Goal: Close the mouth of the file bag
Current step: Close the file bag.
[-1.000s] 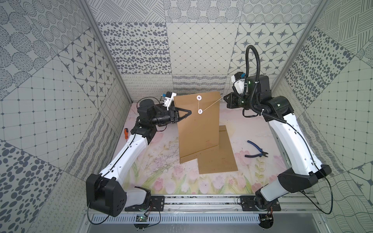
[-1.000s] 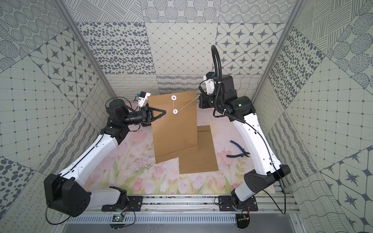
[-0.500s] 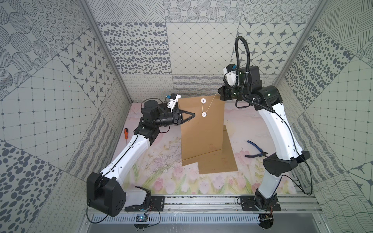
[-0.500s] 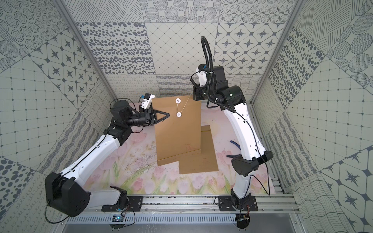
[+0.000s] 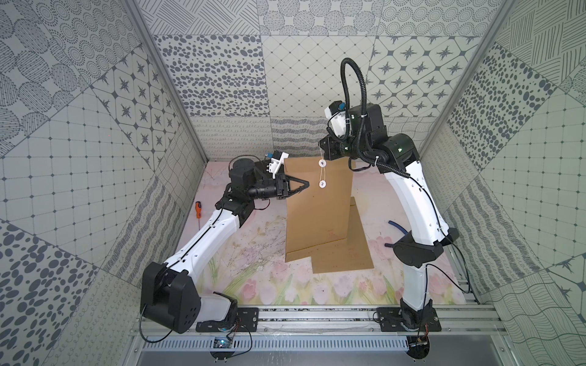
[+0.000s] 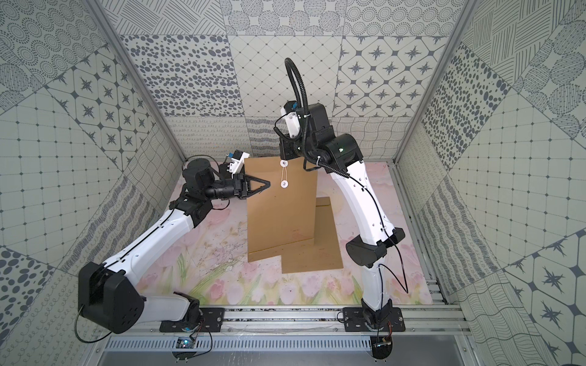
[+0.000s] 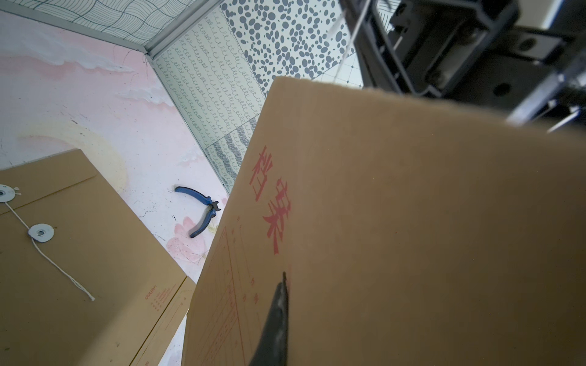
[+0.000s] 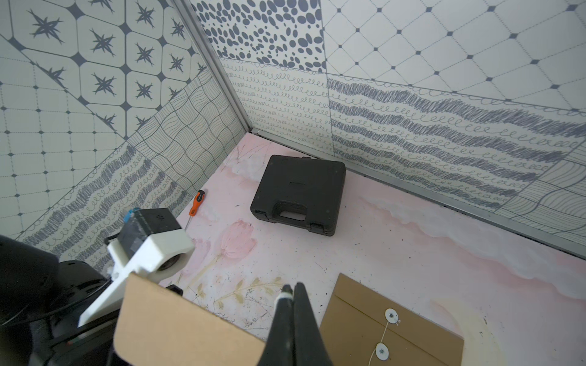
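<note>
Top views are both showing the floral bench (image 5: 253, 285) carrying a brown file bag (image 5: 317, 215), which is standing upright near the middle. Its lower edge is partly overlapping a second bag (image 5: 348, 256) lying flat.

Left wrist view is showing red characters 档案 running down the file bag's face above a red form grid. Small red print on the second bag is looking like "deli".

A black case (image 8: 298, 193) is sitting by the back wall. The left pincer (image 5: 306, 183) is pinching the file bag's side edge. The right pincer (image 8: 292, 286) is pressed together on the string (image 5: 322, 173), just above the upper disc (image 5: 322, 163).

Compared with a second ago, the right arm is reaching further in. The string is now running straight down to the lower disc (image 5: 322, 183) instead of slanting out to the right.
</note>
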You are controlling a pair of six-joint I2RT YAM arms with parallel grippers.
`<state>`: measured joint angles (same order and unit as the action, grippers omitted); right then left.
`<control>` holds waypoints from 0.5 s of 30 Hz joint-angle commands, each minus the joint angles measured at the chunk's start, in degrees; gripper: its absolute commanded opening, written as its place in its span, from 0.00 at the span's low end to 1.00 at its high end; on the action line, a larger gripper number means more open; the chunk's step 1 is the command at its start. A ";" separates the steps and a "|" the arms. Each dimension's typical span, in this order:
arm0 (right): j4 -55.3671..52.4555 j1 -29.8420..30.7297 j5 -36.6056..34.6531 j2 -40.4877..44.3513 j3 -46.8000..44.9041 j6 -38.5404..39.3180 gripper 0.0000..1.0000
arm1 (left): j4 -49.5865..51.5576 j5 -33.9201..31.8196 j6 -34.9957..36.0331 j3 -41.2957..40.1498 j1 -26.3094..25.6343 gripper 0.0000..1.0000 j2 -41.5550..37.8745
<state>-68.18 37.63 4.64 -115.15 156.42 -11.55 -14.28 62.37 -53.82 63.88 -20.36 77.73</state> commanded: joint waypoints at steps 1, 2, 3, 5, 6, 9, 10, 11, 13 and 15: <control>0.02 2.18 0.87 -0.90 2.37 -0.04 0.00 | -2.86 0.36 1.13 0.46 -0.79 0.00 0.91; -0.02 2.96 0.88 -1.12 2.80 -0.02 0.00 | -3.09 0.26 1.10 0.55 -0.90 0.00 1.08; 0.02 3.60 1.02 -1.32 2.96 -0.02 0.00 | -3.20 0.21 1.00 0.63 -1.00 0.00 1.32; 0.07 4.74 1.37 -1.55 2.96 -0.03 0.00 | -3.53 0.05 0.74 0.72 -1.14 0.00 1.52; 0.00 5.28 1.49 -1.75 2.94 0.07 0.00 | -3.64 0.00 0.74 0.81 -1.26 0.00 1.54; -0.48 6.72 1.35 -1.84 2.93 0.24 0.00 | -3.65 -0.23 0.65 0.83 -1.25 0.00 1.50; -0.48 7.20 1.50 -1.76 2.86 0.20 0.00 | -3.65 -0.19 0.58 0.81 -1.35 0.00 1.54; -0.37 7.74 1.78 -1.68 2.92 0.20 0.00 | -3.65 -0.31 0.62 0.74 -1.26 0.00 1.46; -0.20 8.71 2.18 -1.49 2.88 0.21 0.00 | -3.56 -0.58 0.65 0.77 -1.25 0.00 1.52; -0.11 9.62 2.83 -1.48 2.85 0.09 0.00 | -3.64 -0.97 0.42 0.98 -1.17 0.00 1.72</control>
<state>-70.48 45.95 5.96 -115.79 158.06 -11.55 -14.92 61.56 -53.84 64.03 -20.95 79.33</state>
